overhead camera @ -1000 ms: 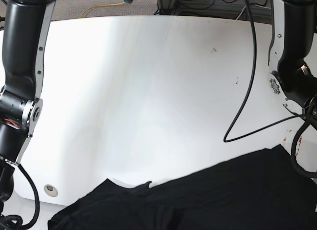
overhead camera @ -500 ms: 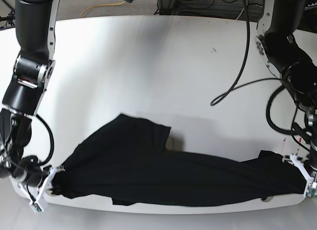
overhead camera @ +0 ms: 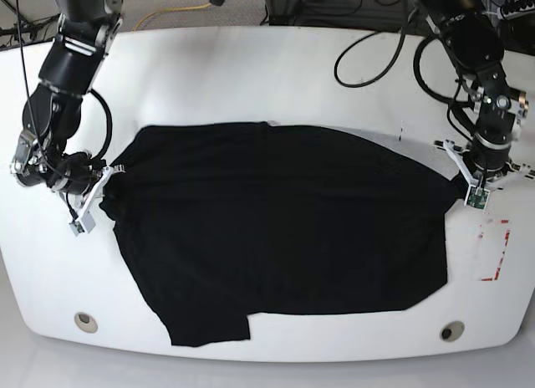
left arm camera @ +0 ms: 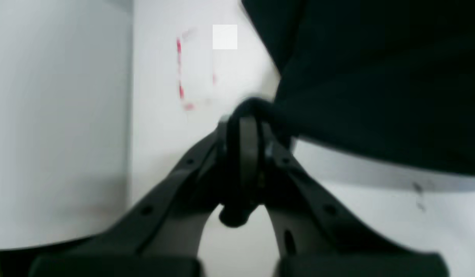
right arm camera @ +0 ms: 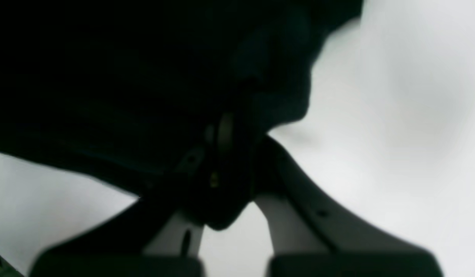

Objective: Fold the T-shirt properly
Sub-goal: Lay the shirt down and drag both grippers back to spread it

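The black T-shirt (overhead camera: 284,229) lies spread across the middle of the white table (overhead camera: 251,79), stretched between both grippers, with one lobe hanging toward the front edge. In the base view my left gripper (overhead camera: 465,187) is at the right, shut on the shirt's right edge. At the left, my right gripper (overhead camera: 104,181) is shut on the shirt's left edge. The left wrist view shows the left gripper (left arm camera: 243,127) pinching a roll of the T-shirt (left arm camera: 375,77). In the right wrist view the right gripper (right arm camera: 222,134) is half buried under the T-shirt (right arm camera: 125,77).
A red dashed rectangle (overhead camera: 495,250) is marked on the table at the right, also seen as red marks (left arm camera: 179,69) in the left wrist view. Two round holes (overhead camera: 84,321) (overhead camera: 452,331) sit near the front edge. Black cables (overhead camera: 368,53) loop over the back right.
Both arms have carried the shirt from the table's front edge toward the middle. It has gone from a bunched strip to a wide flat spread.
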`<state>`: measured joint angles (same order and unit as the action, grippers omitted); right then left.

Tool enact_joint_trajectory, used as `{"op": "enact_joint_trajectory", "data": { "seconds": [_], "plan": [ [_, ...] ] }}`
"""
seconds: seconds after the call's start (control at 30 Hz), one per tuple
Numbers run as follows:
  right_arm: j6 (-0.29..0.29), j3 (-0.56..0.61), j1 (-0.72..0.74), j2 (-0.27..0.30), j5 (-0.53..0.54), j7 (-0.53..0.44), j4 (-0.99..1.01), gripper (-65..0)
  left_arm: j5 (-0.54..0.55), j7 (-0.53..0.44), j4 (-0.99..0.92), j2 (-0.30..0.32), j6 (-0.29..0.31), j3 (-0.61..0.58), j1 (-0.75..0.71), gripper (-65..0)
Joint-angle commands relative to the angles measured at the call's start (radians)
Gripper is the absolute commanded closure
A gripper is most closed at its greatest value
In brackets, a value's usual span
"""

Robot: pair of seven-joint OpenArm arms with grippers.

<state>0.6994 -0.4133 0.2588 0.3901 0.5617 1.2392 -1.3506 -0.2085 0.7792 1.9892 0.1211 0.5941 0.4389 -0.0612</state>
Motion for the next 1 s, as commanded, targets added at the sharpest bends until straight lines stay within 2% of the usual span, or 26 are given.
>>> {"op": "enact_joint_trajectory", "data": {
  "seconds": [0.0,0.17,0.3,0.53,0.8,0.83,0.97],
  "plan": [
    [-0.001,-0.025,-0.009,0.017,0.017,-0.022,-0.063,0.0,0.007,-0.048,0.02,-0.007,-0.01,0.019,-0.035,0.0],
    [-0.001,-0.063,-0.102,-0.003,0.017,-0.013,-0.158,0.0,0.007,-0.111,0.02,-0.018,-0.01,0.036,-0.154,0.0],
    [-0.001,-0.085,-0.117,-0.004,0.017,0.003,-0.18,0.0,0.007,-0.129,0.02,-0.024,-0.009,0.068,-0.19,0.0],
    [-0.004,-0.086,0.006,-0.058,0.011,-0.013,-0.049,0.0,0.007,-0.129,0.011,-0.025,-0.009,0.084,-0.151,0.0],
    [-0.005,-0.039,0.173,-0.069,0.011,-0.163,0.222,-0.2,0.004,-0.123,-0.001,-0.022,-0.009,0.082,-0.093,0.0],
    [-0.005,-0.032,0.19,-0.067,0.011,-0.175,0.251,-2.1,0.004,-0.123,-0.001,-0.021,-0.009,0.082,-0.087,0.0],
    [-0.005,-0.029,0.211,-0.049,0.016,-0.198,0.302,-22.0,0.004,-0.122,-0.001,-0.021,-0.009,0.08,-0.073,0.0]
  ]
}}
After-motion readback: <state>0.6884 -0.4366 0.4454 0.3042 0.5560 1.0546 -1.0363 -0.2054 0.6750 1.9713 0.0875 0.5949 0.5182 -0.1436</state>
